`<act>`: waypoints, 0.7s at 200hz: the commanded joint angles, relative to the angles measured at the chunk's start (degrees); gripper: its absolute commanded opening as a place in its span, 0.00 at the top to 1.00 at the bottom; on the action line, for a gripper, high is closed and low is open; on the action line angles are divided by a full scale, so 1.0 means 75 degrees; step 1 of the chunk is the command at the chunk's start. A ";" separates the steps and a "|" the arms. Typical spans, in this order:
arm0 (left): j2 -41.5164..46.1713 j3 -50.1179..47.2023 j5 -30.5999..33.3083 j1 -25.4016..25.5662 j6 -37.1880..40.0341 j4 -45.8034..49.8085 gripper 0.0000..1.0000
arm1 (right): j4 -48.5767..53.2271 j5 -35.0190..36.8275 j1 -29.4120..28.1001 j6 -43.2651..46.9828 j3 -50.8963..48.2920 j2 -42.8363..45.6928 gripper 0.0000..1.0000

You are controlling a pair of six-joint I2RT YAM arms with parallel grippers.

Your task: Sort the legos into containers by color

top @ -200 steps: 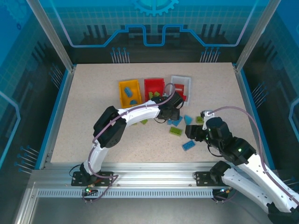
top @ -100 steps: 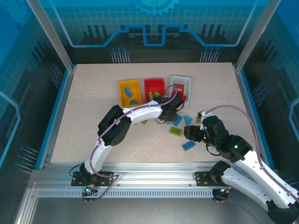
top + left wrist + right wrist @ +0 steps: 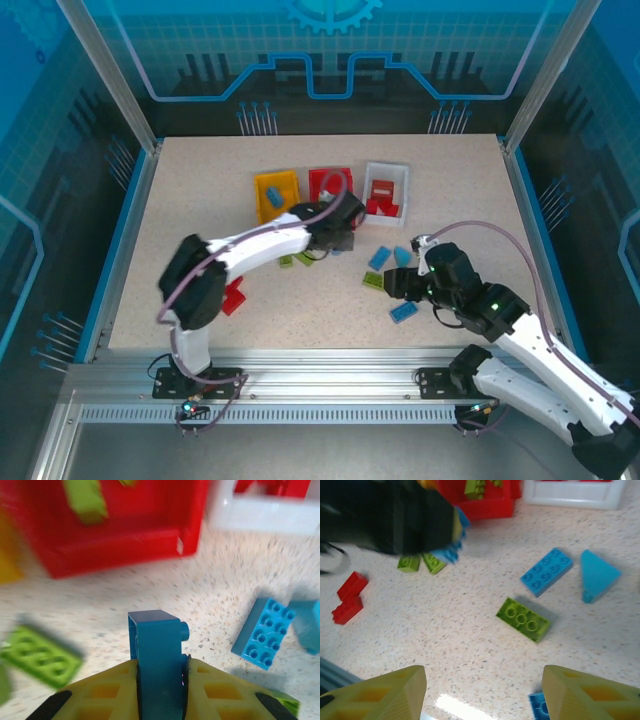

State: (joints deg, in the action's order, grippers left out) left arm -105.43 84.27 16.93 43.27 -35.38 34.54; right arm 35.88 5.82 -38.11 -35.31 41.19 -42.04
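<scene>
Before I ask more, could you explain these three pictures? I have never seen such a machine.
Two robot arms are bolted to a table. One picture looks down from above; the other two come from a camera on each wrist. The left gripper is shut on a blue brick, near the red bin. The right gripper is open, facing loose bricks, among them a green brick and a triangle. A yellow bin and a white bin stand beside the red one.
</scene>
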 commanded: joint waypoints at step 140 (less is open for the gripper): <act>-0.1760 0.1923 -0.2047 -0.3787 0.0747 -0.0647 0.64 | -0.3109 -0.0042 -0.1726 0.0343 0.1654 -0.3611 0.36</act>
State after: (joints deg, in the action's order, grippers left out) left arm -117.78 95.07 4.05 15.25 -30.55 28.18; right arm 13.76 4.49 -50.26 -33.17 51.94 -67.90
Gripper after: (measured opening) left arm 0.319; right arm 0.633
